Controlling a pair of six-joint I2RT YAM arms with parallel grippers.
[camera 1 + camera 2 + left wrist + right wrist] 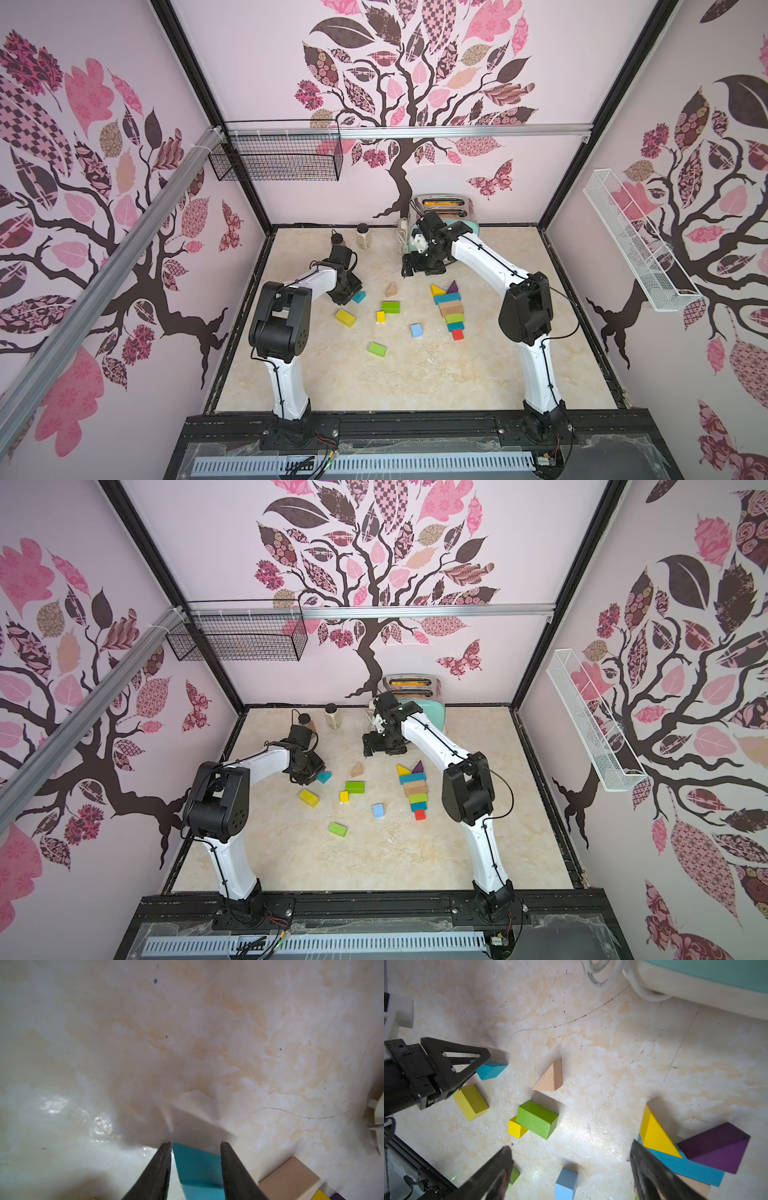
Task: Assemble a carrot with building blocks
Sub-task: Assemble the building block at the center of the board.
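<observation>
On the counter beside the yellow bar, closes the left pincer around the teal wedge; holds the right pincer wide open, gripping nothing.

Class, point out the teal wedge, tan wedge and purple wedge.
teal wedge (491, 1071): right wrist view, broad face.
tan wedge (546, 1081): right wrist view, triangular face.
purple wedge (726, 1157): right wrist view, lighter face.

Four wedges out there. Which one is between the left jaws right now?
The teal wedge, flanked by the left gripper; the tan wedge, yellow wedge and purple wedge lie clear of it.
</observation>
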